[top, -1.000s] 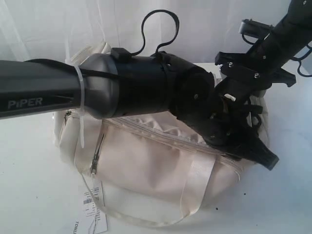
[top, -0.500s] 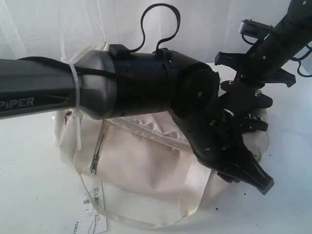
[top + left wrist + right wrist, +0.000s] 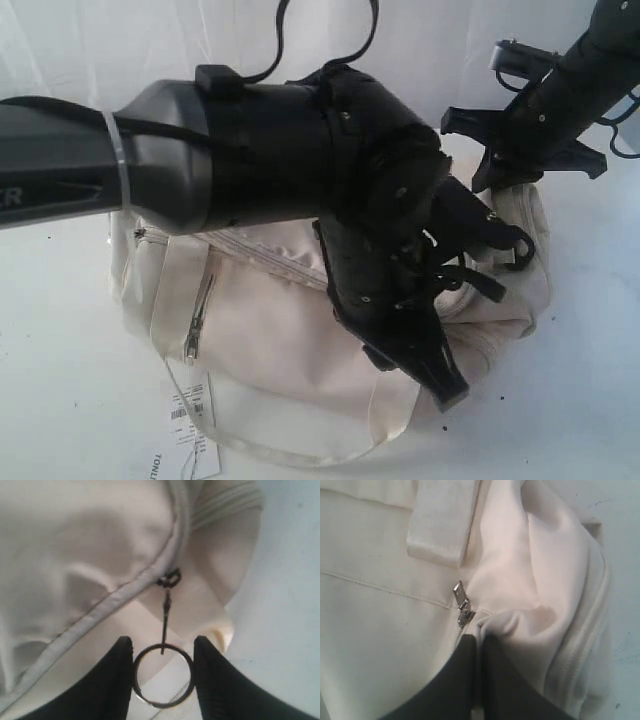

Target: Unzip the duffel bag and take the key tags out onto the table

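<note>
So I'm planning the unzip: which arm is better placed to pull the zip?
Left. The left gripper holds the round metal ring of the zip pull between its fingers, already dragging it left along the zip. The right gripper is shut on the cream-beige fabric duffel bag near its end, seemingly steadying it.

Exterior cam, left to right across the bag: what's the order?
White hangtag → left gripper, low over the duffel bag → right gripper at the bag's right end. Side-pocket zip left out: it sits directly above the hangtag.
</note>
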Controlling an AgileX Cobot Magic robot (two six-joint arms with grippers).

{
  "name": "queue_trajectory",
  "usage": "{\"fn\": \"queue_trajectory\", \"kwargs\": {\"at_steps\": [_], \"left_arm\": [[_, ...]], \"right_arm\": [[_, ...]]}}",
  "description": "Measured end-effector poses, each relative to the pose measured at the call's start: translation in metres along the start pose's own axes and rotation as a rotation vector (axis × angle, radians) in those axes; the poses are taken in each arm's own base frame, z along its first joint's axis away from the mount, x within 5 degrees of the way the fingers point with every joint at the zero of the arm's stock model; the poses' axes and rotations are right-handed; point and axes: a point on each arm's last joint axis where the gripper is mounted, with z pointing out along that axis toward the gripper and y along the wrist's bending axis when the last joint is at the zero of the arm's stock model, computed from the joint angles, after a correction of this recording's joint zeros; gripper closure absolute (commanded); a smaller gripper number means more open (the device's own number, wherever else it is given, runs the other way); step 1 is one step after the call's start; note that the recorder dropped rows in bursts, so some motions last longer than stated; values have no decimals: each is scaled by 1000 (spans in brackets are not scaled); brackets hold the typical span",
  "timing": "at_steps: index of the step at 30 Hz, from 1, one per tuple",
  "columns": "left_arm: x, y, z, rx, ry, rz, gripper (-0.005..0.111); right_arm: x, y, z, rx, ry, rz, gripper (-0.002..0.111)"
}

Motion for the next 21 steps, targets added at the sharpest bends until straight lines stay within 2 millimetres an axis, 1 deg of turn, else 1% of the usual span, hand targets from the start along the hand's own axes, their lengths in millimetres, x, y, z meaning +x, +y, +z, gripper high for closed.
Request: {"fn": "queue_trajectory", "kwargs": {"at_steps": [9,15,19,21], "left_arm": [[14,18,-4,-238,165,26,88],[19,25,-7,-312,224,39,88],[19,30,-9,-356,225,54,88],[19,35,-9,-393,223,60,88]], "right_arm": [[0,0,0,0,0,-25,108],[0,0,0,0,0,-25,108],[0,0,0,0,0,-25,108],[0,0,0,0,0,-25,108]]}}
